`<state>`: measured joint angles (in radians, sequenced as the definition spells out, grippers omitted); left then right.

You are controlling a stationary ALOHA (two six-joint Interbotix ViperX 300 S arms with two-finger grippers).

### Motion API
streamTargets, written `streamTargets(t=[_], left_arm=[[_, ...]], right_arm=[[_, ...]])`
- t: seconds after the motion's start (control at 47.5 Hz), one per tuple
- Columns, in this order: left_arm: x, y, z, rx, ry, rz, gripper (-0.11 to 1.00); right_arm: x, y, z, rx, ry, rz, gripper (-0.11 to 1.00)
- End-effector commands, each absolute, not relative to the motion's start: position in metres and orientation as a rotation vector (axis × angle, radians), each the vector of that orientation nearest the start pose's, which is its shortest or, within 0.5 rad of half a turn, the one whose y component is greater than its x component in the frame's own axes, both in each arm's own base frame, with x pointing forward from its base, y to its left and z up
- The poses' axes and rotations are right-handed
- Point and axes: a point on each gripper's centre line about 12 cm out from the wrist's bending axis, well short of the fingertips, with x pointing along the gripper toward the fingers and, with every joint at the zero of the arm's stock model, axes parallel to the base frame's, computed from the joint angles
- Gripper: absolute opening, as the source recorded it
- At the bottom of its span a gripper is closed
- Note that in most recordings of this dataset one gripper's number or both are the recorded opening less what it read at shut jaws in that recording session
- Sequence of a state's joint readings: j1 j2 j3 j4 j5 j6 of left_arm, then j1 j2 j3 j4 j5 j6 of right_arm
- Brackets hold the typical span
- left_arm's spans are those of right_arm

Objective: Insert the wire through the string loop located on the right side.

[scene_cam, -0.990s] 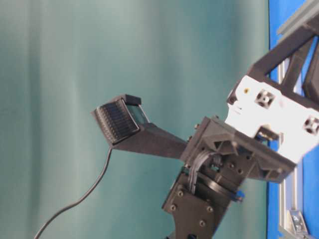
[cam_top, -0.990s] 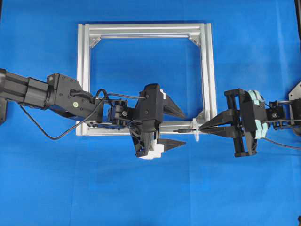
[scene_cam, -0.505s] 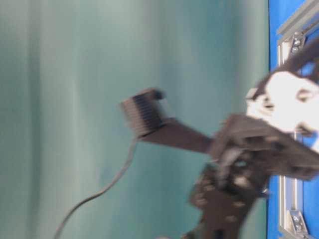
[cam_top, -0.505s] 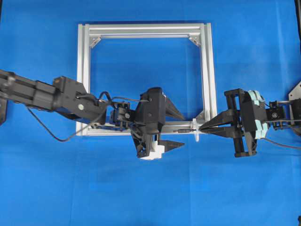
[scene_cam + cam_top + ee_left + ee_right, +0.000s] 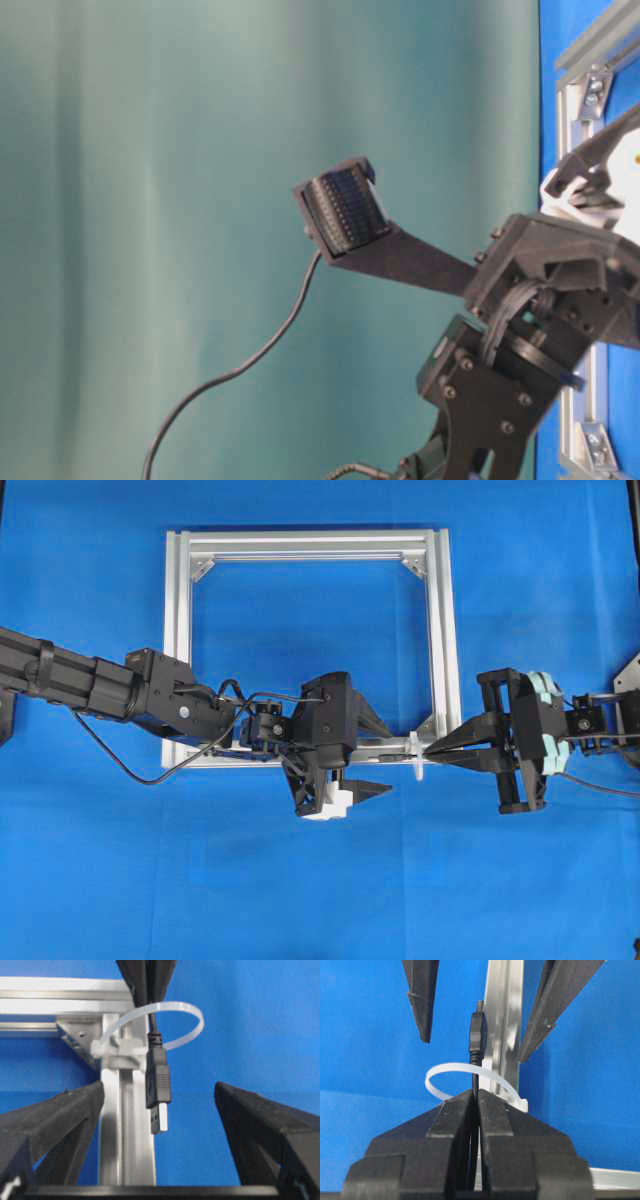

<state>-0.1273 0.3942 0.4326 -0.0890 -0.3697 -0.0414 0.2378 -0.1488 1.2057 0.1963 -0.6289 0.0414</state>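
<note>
Blue bench (image 5: 120,880), square aluminium frame (image 5: 176,630) lying flat. I see the right gripper (image 5: 476,1105) with fingers pressed together, pinching the wire (image 5: 478,1035) just behind the string loop (image 5: 170,1015). Plug end pokes through the loop at the frame's lower right corner. Left gripper (image 5: 159,1110) spread wide, plug tip between its fingers, touching neither.

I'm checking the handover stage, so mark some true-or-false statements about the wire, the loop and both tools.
1. The wire's plug has passed through the string loop. True.
2. The right tool is shut on the wire. True.
3. The left tool is clamped on the plug. False: its fingers stand wide apart on either side of it.
4. The loop hangs from the aluminium frame's top bar. False: it sits at the lower right corner.
</note>
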Motion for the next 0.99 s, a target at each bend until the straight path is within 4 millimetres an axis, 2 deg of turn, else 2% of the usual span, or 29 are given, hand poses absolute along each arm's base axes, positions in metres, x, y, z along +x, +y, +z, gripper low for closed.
streamTargets(t=[0.0, 0.611, 0.737, 0.821, 0.969], left_arm=[[0.4819, -0.0571, 0.1241, -0.09, 0.416, -0.067, 0.87], [0.4818, -0.0578, 0.1248, -0.09, 0.415, -0.068, 0.86], [0.4817, -0.0586, 0.1247, -0.088, 0.416, -0.07, 0.83], [0.4822, -0.0586, 0.1255, -0.09, 0.412, -0.07, 0.72], [0.4831, -0.0594, 0.1275, -0.087, 0.397, -0.072, 0.28]], right_arm=[[0.2668, 0.0496, 0.126, 0.125, 0.419, 0.074, -0.03], [0.2672, 0.0497, 0.1267, 0.126, 0.418, 0.075, -0.03], [0.2667, 0.0496, 0.1258, 0.125, 0.421, 0.074, -0.03], [0.2672, 0.0497, 0.1267, 0.126, 0.418, 0.075, -0.03], [0.2667, 0.0496, 0.1258, 0.125, 0.421, 0.074, -0.03]])
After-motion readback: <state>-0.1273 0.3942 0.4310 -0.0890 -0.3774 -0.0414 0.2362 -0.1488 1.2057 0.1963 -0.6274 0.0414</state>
